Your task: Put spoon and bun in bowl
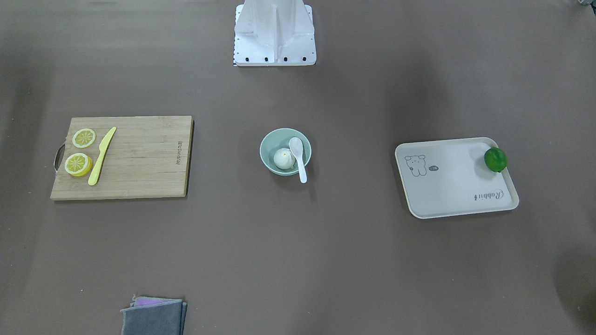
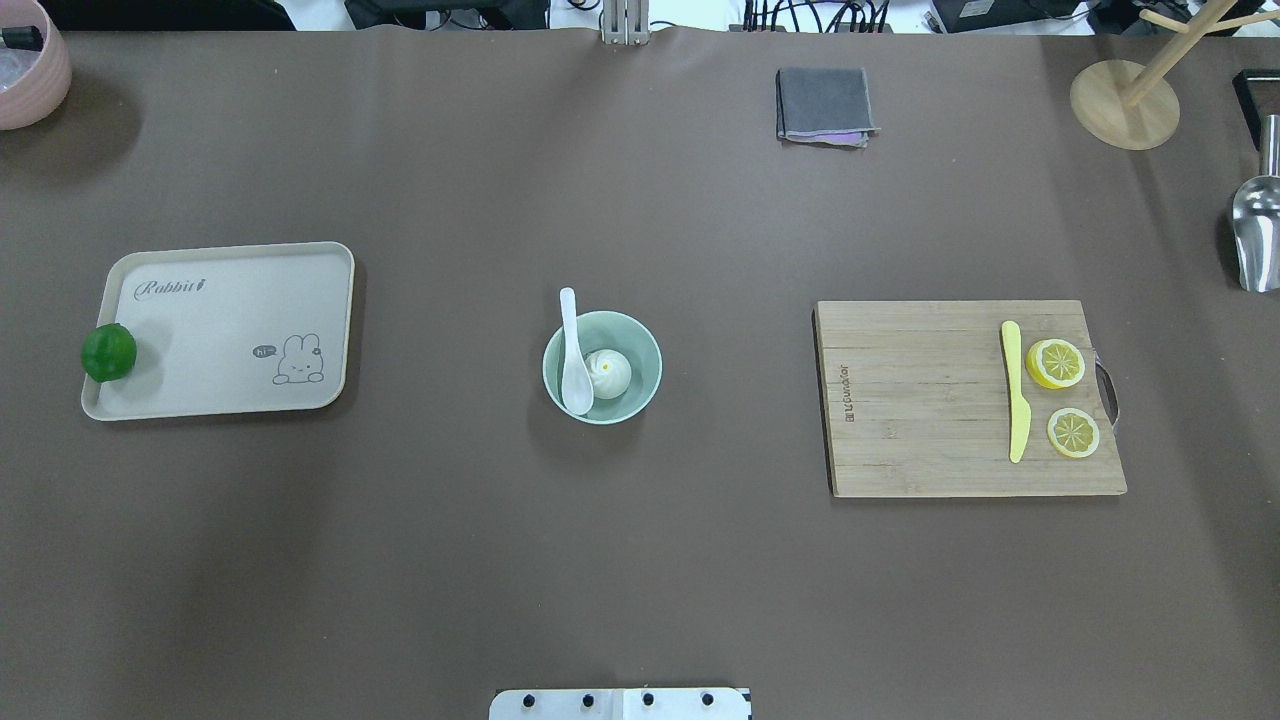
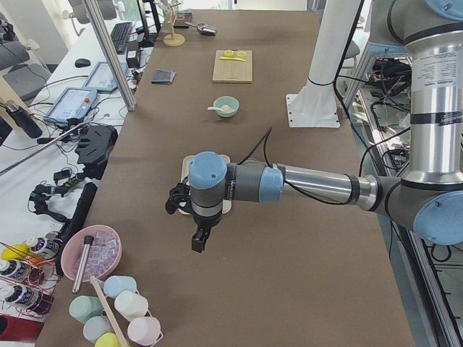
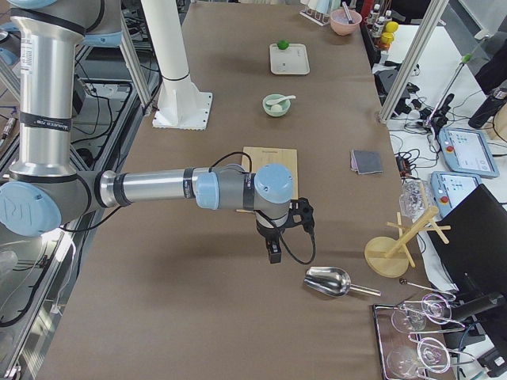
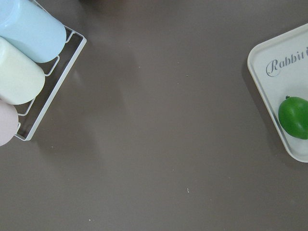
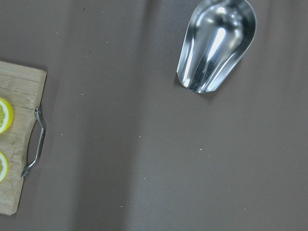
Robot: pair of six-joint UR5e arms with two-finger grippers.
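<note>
You have the left gripper [image 3: 199,242] hanging above the table [image 2: 400,550] at one end and the right gripper [image 4: 275,253] at the other. You cannot tell from these side views whether either is released or clenched. Mid-table, the bowl [image 2: 643,352] holds the spoon [image 2: 571,345], scoop inside and handle over the rim, and the bun [image 2: 608,373] sits in the bowl too.

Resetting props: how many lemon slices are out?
2. One lemon slice and another nearer the robot lie on the cutting board, between the knife and the board's handle. None seems hidden.
</note>
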